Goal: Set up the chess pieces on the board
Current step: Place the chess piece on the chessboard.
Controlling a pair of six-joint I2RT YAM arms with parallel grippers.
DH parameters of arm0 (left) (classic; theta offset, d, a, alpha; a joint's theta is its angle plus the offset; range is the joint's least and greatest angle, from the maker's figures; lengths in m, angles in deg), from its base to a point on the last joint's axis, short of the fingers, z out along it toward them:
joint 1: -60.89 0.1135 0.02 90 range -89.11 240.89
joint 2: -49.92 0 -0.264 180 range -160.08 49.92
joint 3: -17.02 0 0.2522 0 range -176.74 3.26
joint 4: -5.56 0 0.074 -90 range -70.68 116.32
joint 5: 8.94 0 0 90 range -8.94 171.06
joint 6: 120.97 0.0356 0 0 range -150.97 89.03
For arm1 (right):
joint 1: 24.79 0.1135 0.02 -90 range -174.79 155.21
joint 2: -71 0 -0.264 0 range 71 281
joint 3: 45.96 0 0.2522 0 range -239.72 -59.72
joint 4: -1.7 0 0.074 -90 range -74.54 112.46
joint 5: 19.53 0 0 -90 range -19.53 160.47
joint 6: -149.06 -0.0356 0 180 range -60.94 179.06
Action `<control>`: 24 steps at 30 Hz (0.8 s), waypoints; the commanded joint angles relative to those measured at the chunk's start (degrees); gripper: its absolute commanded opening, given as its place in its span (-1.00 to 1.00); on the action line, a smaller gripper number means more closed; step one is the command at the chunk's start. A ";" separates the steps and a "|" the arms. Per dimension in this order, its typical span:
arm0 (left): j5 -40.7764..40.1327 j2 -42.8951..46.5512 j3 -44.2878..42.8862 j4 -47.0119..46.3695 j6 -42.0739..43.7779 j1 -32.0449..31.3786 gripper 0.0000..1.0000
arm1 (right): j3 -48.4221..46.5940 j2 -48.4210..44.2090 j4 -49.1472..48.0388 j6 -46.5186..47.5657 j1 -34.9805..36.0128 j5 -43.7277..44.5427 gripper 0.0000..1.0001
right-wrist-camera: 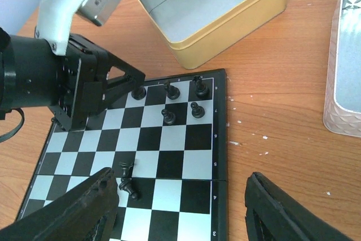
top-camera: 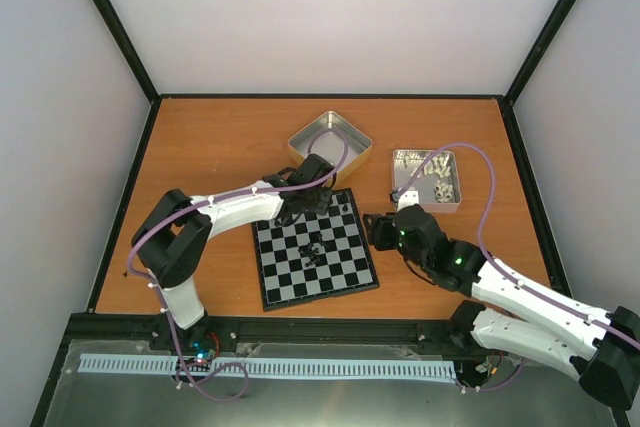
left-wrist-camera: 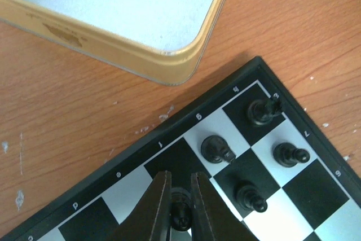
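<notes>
Piece [left-wrist-camera: 180,214] clamped in the closed left gripper [left-wrist-camera: 180,180], over the far row of the board [left-wrist-camera: 138,160], just left of 4 placed pieces [left-wrist-camera: 217,149]; right gripper [right-wrist-camera: 180,176] hangs open, nearer the loose pieces [right-wrist-camera: 131,189] mid-board

Small white coordinate marks are printed on the thin black rim of a small square black and light-grey checked chessboard [left-wrist-camera: 97,190]. In the left wrist view they are seen upside down. Along the rim edge facing eleven o'clock the letters d, e, f, g and h are read. Along the edge facing two o'clock a 7 and a 6 are made out, and the corner mark is partly covered by a tiny black chess piece [left-wrist-camera: 260,111]. In the right wrist view the digits 7 down to 3 are read on the three o'clock rim. There is something dark on the wall of a square gold-coloured metal tin [left-wrist-camera: 113,46], but what it is cannot be made out.
</notes>
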 commanded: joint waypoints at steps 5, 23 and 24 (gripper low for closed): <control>0.62 -2.38 -1.28 -4.66 2.08 -0.55 -0.99 | 0.04 1.28 -0.88 -0.02 -0.47 -0.35 0.24; -1.43 -4.51 0.92 -7.31 0.76 -0.55 -0.99 | -1.00 1.08 0.43 1.44 -0.47 0.77 0.25; -1.39 -4.51 1.08 -7.57 0.59 -0.55 -0.99 | -0.98 0.97 0.45 1.57 -0.47 0.78 0.25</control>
